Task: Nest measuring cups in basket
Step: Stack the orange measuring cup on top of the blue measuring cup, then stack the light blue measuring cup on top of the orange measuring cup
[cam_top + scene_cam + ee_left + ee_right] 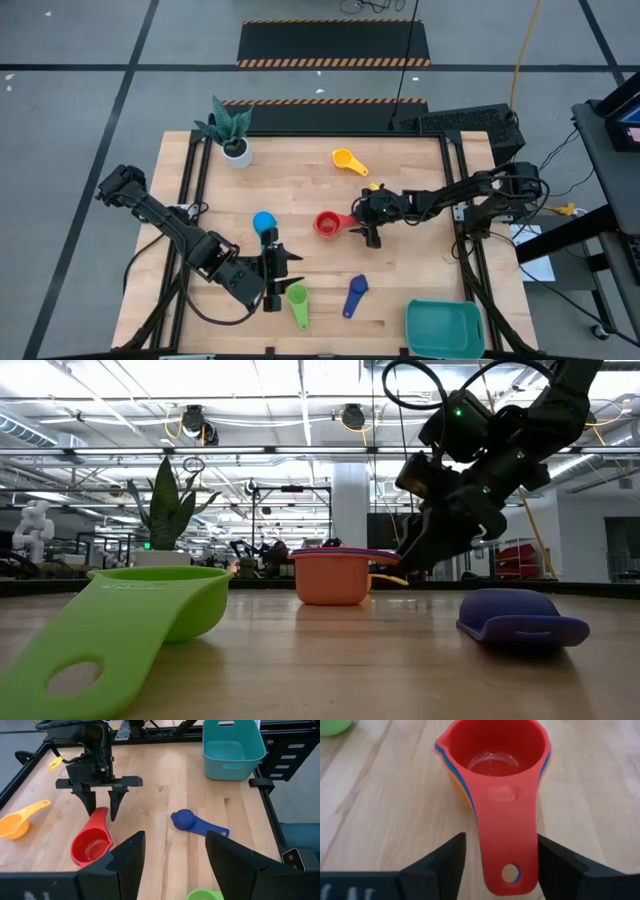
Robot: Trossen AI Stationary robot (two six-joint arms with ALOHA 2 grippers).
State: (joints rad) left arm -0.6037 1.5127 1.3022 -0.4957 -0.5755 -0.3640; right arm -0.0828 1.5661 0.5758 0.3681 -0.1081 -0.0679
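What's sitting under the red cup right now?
Blue and orange rims peek out beneath the red cup, so other cups are nested under it. Their bodies and number are hidden. The right hand straddles its handle, open.

Right end effector fingers spread, pointing down mid-table, left end effector open, low

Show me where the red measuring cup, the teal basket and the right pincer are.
red measuring cup [506,810]: right wrist view, on its handle.
teal basket [444,343]: high view, on its near wall.
right pincer [100,802]: left wrist view, between its open fingertips.
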